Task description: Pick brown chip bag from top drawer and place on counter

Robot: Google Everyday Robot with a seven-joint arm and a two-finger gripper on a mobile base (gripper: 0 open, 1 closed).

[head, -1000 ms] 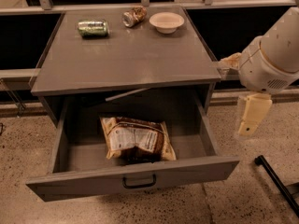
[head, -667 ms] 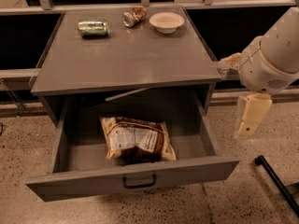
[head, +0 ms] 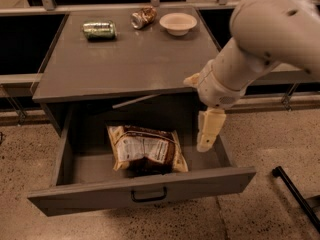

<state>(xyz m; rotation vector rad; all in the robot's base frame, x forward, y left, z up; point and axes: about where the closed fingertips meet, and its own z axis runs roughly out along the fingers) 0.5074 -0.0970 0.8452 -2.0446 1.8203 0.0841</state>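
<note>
The brown chip bag (head: 146, 150) lies flat in the open top drawer (head: 80, 199), label panel up, near the middle. The drawer has a black wire handle (head: 149, 195) on its front panel. My gripper (head: 206, 143) hangs pointing down at the drawer's right side, to the right of the bag and apart from it, holding nothing. The white arm reaches in from the upper right. The grey counter (head: 130, 59) spans the cabinet top above the drawer.
On the counter's far edge stand a green can (head: 99, 30) on its side, a crushed brownish can (head: 143, 17) and a white bowl (head: 178, 22). A black bar (head: 295, 194) lies on the speckled floor at the right. Dark shelving runs behind the cabinet.
My gripper and arm have moved left, from beside the cabinet's right side to over the drawer's right end. The view has not shifted. The bag has not moved.
</note>
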